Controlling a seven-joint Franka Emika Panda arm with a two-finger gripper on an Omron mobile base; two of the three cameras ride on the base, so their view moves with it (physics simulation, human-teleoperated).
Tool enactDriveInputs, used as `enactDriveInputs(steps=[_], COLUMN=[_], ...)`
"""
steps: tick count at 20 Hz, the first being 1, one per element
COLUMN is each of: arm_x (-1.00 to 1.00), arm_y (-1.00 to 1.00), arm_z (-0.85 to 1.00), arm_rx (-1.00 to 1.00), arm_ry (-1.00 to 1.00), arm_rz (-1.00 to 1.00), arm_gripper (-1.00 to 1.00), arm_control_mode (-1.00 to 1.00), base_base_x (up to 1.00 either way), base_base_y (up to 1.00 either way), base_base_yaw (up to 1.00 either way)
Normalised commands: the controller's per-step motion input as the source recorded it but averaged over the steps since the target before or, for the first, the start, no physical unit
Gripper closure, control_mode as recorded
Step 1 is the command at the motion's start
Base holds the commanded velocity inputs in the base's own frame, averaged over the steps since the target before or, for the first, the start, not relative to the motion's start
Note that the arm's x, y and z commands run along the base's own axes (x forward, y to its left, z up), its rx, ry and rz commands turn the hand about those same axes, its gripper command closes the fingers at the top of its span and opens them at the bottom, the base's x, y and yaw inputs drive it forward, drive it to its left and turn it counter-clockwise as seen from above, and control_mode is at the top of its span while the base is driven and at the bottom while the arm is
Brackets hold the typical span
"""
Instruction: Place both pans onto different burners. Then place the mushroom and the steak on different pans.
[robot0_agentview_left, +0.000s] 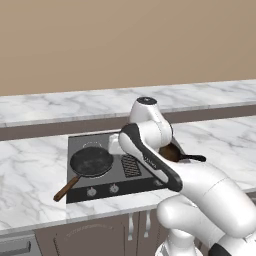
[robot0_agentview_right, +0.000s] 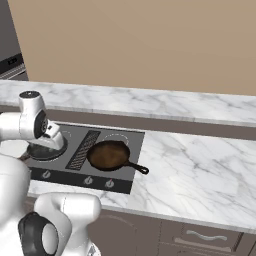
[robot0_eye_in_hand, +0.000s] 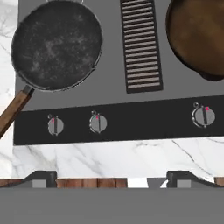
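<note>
The black pan (robot0_eye_in_hand: 56, 43) with a brown wooden handle (robot0_eye_in_hand: 13, 111) rests on the left side of the dark cooktop (robot0_eye_in_hand: 113, 94). A thin white burner outline (robot0_eye_in_hand: 97, 57) peeks out along its rim. The pan with the reddish-brown inside (robot0_eye_in_hand: 199, 37) sits on the cooktop's right side, its dark handle pointing over the counter (robot0_agentview_right: 136, 166). My gripper (robot0_eye_in_hand: 112, 181) hovers open above the cooktop's front edge, facing down, with nothing between its fingertips (robot0_eye_in_hand: 41, 178). Both pans look empty. The mushroom and the steak are out of view.
A slatted vent grille (robot0_eye_in_hand: 140, 43) runs between the two pans. Four round knobs (robot0_eye_in_hand: 98, 122) line the cooktop's front strip. White marble counter (robot0_agentview_right: 200, 165) extends to both sides, with a raised back ledge (robot0_agentview_left: 60, 107) behind. Wooden cabinet fronts (robot0_agentview_left: 100, 230) lie below.
</note>
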Motion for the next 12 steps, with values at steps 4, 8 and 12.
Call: enactDriveInputs(steps=[4, 8, 12], arm_x=[0.00, 0.00, 0.00], arm_y=[-0.27, -0.15, -0.22], arm_z=[0.31, 0.16, 0.02], arm_rx=[0.03, 0.00, -0.06], arm_ry=[0.12, 0.08, 0.03], arm_rz=[0.11, 0.02, 0.00], arm_gripper=[-1.00, -1.00, -1.00], arm_control_mode=[-1.00, -1.00, -1.00], base_base_x=[0.00, 0.00, 0.00], base_base_y=[0.00, 0.00, 0.00], base_base_yaw=[0.00, 0.00, 0.00])
